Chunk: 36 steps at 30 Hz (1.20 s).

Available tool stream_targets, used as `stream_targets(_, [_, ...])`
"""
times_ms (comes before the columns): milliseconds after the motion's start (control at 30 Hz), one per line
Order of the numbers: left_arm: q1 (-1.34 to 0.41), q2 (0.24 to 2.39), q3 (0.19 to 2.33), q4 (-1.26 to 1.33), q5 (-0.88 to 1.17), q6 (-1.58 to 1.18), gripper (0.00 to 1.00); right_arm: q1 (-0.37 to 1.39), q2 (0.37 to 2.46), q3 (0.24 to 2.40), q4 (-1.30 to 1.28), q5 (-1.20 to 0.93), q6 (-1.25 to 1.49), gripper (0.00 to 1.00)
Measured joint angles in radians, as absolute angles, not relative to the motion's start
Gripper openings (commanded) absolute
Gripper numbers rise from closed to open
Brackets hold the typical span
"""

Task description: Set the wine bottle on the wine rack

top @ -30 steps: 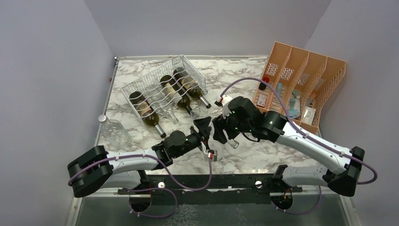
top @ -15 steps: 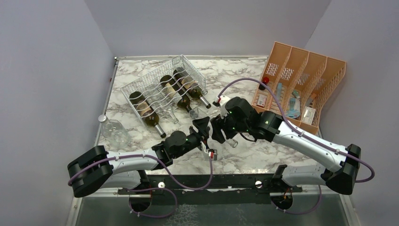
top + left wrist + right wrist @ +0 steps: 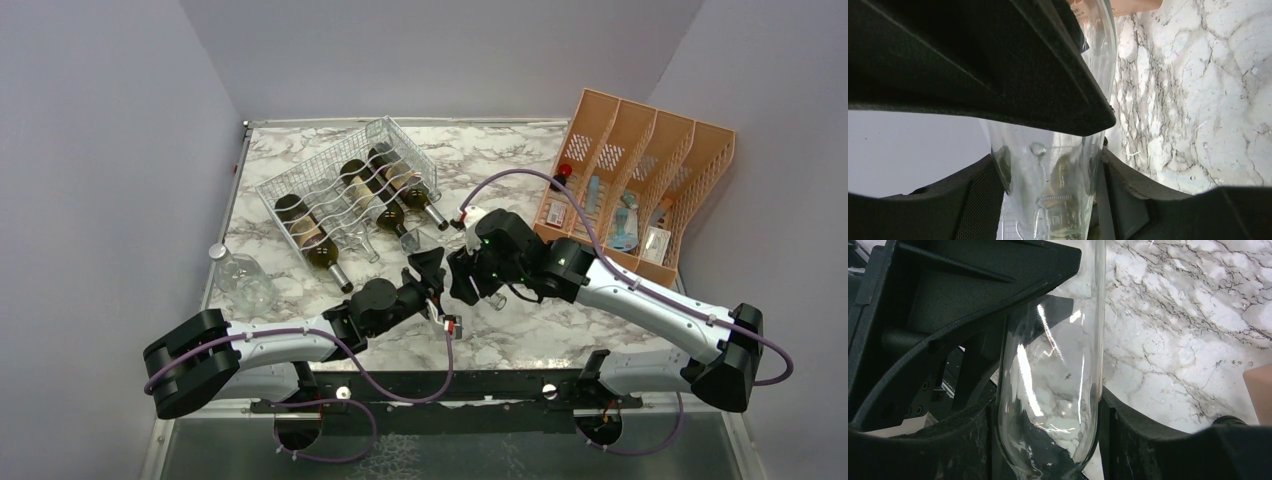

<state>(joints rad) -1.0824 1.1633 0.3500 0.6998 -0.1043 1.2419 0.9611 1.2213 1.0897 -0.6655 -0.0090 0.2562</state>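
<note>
Loose clear bottle [image 3: 240, 280]: lay on its side near the table's left edge, apart from the rack, cap towards the wall.
Wine rack [image 3: 345, 190]: a silvery-white wire rack stood at the back left of the table, angled across it, close to both grippers.
Rack contents: three dark bottles [image 3: 305, 235] lay in the wavy tiers, necks pointing to the near right; at least one clear glass bottle lay between them, hard to make out.
Left gripper [image 3: 1048, 170]: reached in from the lower left to the table's middle, its two fingers closed against opposite sides of clear glass.
Wine bottle [image 3: 1058, 365]: an empty clear glass bottle, held off the table between the two grippers, just to the near right of the rack and not in it.
Right gripper [image 3: 1048, 440]: came in from the right and met the left one nose to nose, its fingers likewise pressed on either side of the same bottle.
In the way: the necks of the racked bottles jutted out towards the grippers; the open marble between was narrow.
File organizer [image 3: 640, 190]: orange plastic, slotted, stood at the back right with papers and small packets in its compartments.
Table [image 3: 500, 150]: white marble pattern with grey veins.
Walls [image 3: 100, 150]: plain pale lavender-grey walls closed in three sides.
</note>
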Motion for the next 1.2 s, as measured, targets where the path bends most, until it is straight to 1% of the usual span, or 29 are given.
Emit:
stream_targets(33, [-1.082, 1.163, 0.350, 0.700, -0.106, 1.240, 0.55, 0.961, 1.221, 1.090, -0.665, -0.005, 0.256, 0.01])
stream_targets(67, [-1.082, 1.163, 0.350, 0.700, -0.107, 1.238, 0.79, 0.961, 1.221, 1.090, -0.664, 0.003, 0.256, 0.01])
stream_targets(100, [-1.082, 1.163, 0.350, 0.700, -0.107, 1.235, 0.86, 0.961, 1.221, 1.090, -0.663, 0.010, 0.256, 0.01])
stream_targets(133, [-1.082, 1.163, 0.350, 0.700, -0.108, 1.236, 0.88, 0.962, 1.220, 1.090, -0.662, 0.017, 0.257, 0.01])
stream_targets(333, [-1.087, 1.084, 0.360, 0.706, -0.112, 1.155, 0.90, 0.966, 1.176, 1.081, -0.650, 0.113, 0.263, 0.01])
stream_targets(500, [-1.089, 0.987, 0.378, 0.709, -0.105, 1.070, 0.92, 0.967, 1.068, 1.053, -0.600, 0.214, 0.266, 0.01])
stream_targets(567, [-1.089, 0.956, 0.394, 0.706, -0.123, 0.980, 0.92, 0.965, 1.034, 1.038, -0.575, 0.247, 0.269, 0.01])
stream_targets(633, [-1.090, 0.945, 0.439, 0.692, -0.203, 0.852, 0.93, 0.966, 1.012, 1.026, -0.552, 0.268, 0.270, 0.01])
stream_targets(700, [-1.092, 0.946, 0.533, 0.626, -0.318, 0.686, 0.98, 0.965, 1.003, 1.016, -0.527, 0.279, 0.270, 0.01])
stream_targets(733, [-1.092, 0.945, 0.604, 0.571, -0.379, 0.596, 0.99, 0.965, 1.002, 1.012, -0.516, 0.282, 0.271, 0.01])
stream_targets(900, [-1.089, 0.918, 0.843, 0.344, -0.534, 0.362, 0.99, 0.966, 1.002, 0.992, -0.461, 0.288, 0.274, 0.01])
stream_targets(1000, [-1.089, 0.900, 0.913, 0.250, -0.597, 0.302, 0.99, 0.966, 1.012, 0.989, -0.427, 0.288, 0.277, 0.01])
stream_targets(1200, [-1.089, 0.863, 0.940, 0.126, -0.633, 0.239, 0.99, 0.965, 1.095, 0.989, -0.334, 0.274, 0.279, 0.01])
